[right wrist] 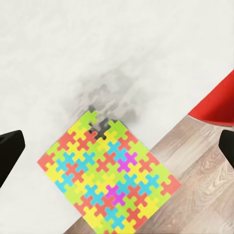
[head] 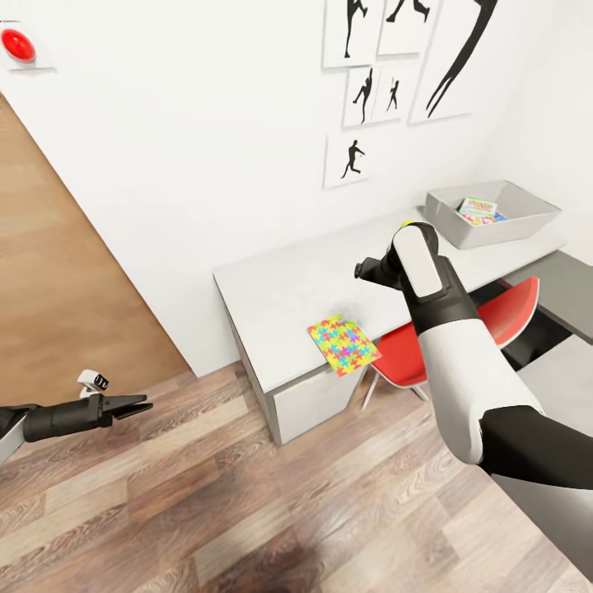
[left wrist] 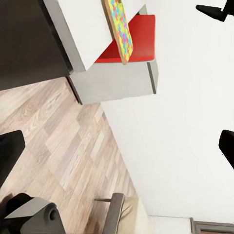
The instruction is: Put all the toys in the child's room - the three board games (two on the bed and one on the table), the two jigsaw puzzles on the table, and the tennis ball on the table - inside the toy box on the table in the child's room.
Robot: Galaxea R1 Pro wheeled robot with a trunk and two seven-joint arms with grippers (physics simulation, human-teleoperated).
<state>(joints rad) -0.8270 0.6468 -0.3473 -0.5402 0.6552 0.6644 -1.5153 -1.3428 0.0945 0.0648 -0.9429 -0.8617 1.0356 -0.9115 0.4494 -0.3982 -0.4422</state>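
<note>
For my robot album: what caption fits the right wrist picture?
Open jaws hover above the jigsaw puzzle overhanging the table edge.

One jigsaw puzzle (head: 343,344) is lying on the one table (head: 288,284). One toy box (head: 527,216) is standing on the table, and one printed game box (head: 478,209) is showing inside it. One red chair (head: 498,317) is standing by the table. Six black silhouette pictures (head: 354,159) and one red button (head: 17,44) are hanging on the wall. Two grippers are showing: the left gripper (head: 140,405) and the right gripper (head: 362,269).
</note>
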